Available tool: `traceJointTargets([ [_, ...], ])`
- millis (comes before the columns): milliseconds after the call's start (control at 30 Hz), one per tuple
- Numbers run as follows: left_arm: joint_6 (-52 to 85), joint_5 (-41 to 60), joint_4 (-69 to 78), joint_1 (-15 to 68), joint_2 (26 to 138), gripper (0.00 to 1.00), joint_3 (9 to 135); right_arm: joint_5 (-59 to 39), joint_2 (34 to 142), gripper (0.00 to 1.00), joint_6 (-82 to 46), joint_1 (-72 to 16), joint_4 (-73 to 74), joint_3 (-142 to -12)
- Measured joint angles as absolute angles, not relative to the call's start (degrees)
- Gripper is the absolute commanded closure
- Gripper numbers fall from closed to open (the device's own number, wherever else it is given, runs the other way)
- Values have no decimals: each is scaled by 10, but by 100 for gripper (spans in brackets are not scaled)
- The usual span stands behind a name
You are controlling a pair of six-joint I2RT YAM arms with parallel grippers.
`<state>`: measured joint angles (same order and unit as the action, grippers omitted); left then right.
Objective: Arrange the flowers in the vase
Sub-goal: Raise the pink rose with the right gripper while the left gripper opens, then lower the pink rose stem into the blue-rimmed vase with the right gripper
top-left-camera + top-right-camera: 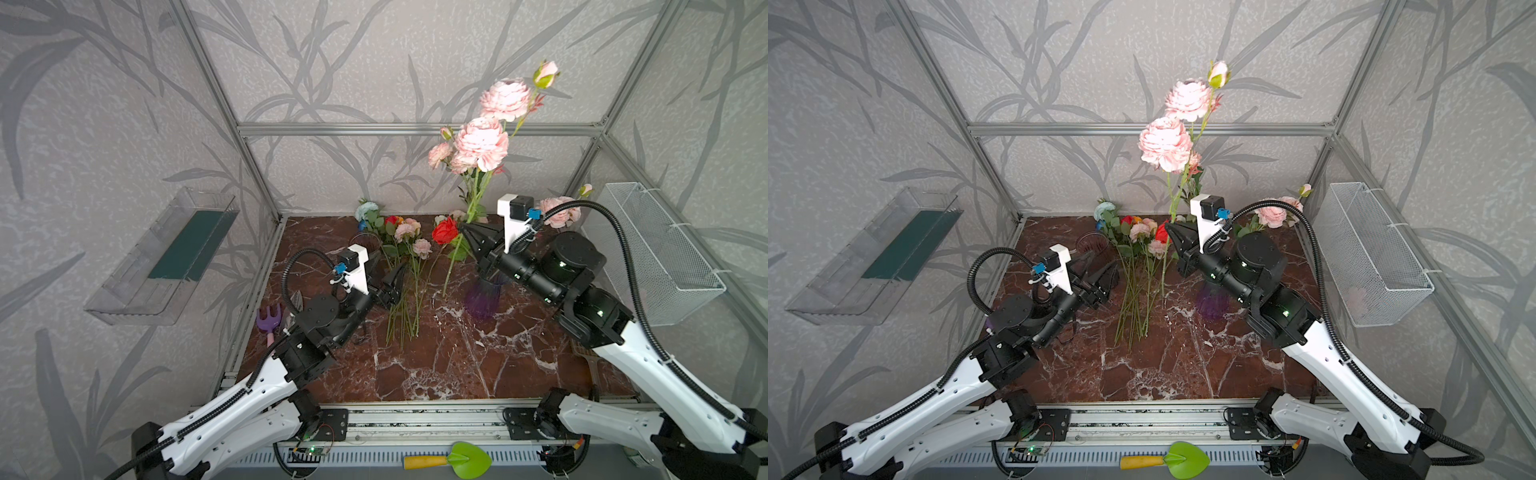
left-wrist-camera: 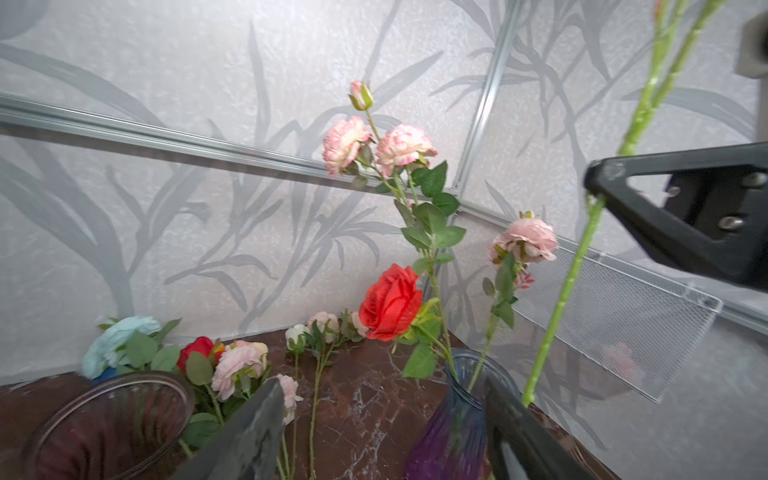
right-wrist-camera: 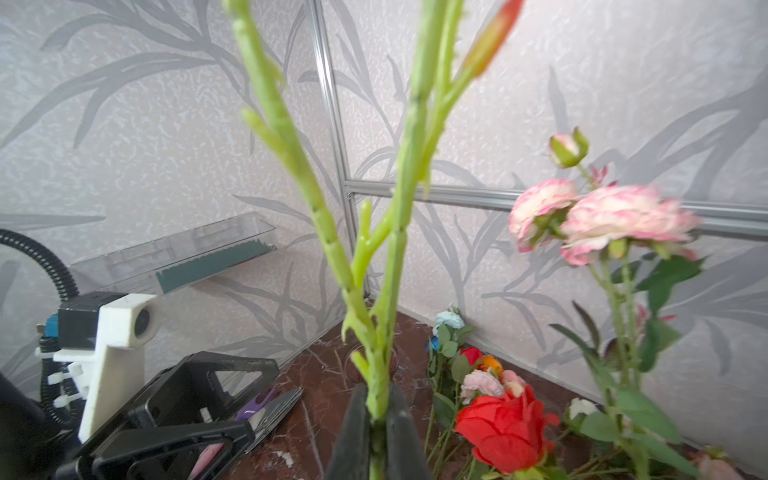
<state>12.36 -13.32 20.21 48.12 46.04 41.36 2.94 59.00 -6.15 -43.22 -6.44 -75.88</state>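
Pinched shut in the right gripper is the stem of the tall pink flower, its foot near the rim of the purple vase; the left gripper gapes empty. Top-heavy blooms could swivel the stem, so its foot misses the mouth or tips the vase.

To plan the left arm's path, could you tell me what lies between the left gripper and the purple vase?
In both top views, loose green flower stems lie there on the tabletop, and the held pink flower's stem hangs in the air nearest the purple vase.
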Motion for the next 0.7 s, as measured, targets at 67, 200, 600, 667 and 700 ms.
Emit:
traceJointTargets([
  [67,124,-160,212,482,457,24,413,77,580,100,-29,-432,-70,-775],
  [200,124,-197,224,483,452,24,408,164,562,100,34,-432,-63,-778],
  [600,124,-225,228,483,456,24,408,235,568,100,18,-315,-18,-684],
  [667,124,-226,228,483,457,24,408,226,570,100,-9,-294,-20,-667],
  [700,124,-226,228,483,458,24,408,223,570,100,-20,-287,-20,-660],
])
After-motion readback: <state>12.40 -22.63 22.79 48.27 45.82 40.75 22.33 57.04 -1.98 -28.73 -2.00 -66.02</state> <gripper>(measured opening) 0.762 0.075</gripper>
